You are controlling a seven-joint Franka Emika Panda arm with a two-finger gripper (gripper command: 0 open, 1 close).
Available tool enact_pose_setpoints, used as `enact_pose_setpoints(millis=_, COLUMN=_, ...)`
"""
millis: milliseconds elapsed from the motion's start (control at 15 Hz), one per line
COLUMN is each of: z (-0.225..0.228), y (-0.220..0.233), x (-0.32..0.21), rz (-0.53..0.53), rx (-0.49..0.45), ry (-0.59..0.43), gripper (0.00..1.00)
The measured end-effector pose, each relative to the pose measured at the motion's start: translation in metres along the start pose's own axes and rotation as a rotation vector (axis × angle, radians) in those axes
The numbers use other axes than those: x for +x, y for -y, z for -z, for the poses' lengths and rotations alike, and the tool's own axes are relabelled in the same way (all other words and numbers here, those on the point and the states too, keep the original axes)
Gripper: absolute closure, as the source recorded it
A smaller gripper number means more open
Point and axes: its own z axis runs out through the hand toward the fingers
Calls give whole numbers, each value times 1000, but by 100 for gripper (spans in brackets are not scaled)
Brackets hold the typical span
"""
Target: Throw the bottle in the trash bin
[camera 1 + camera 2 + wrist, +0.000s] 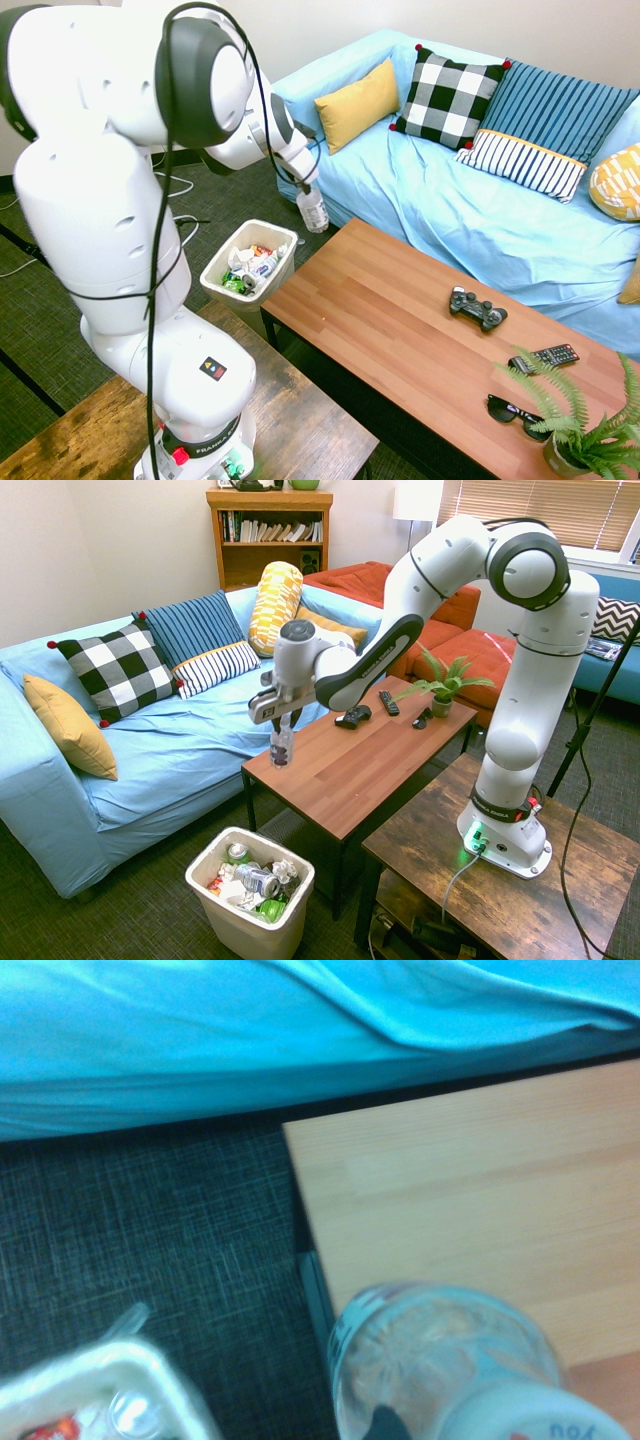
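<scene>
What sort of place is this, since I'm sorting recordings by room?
Probably a living room or lounge: a blue-covered sofa with cushions, a coffee table, and a bookcase.

In the second exterior view, looks like soft, wrinkly cloth on the sofa [150,785] at left, smooth wood on the long table [330,770] mid-frame, shiny see-through plastic on the bottle [281,750] left of centre, smooth plastic on the trash bin [245,932] at bottom.

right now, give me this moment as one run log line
white two-finger gripper: shut on clear plastic bottle | white rectangular bin: below, nearby | release: not yet
</scene>
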Motion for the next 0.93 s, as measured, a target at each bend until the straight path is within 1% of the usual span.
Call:
enact_pose_setpoints(millis=133, z=-21, y=20, x=-64, rz=29, rx=-21, ry=3, gripper=100)
enact_pose_setpoints(millis=267, z=-45, y=35, x=-115, rz=60, rx=-44, ry=7, gripper=100)
enact_pose_setpoints(millis=400, z=-71, y=47, x=-155, rz=83, rx=-60, ry=13, gripper=100)
enact_pose_setpoints(millis=533, z=-98, y=56, x=-182, rz=101, rx=-68, ry=12, gripper=100)
enact_pose_setpoints(millis=600, z=-109, y=60, x=-192, rz=108, rx=-68, ry=9, gripper=0)
enact_pose_setpoints(millis=733, z=-119, y=69, x=-202, rz=104, rx=-64, ry=6, gripper=0)
enact_pose_setpoints(millis=933, z=-123, y=76, x=-196, rz=87, rx=-59, ry=-10, gripper=0)
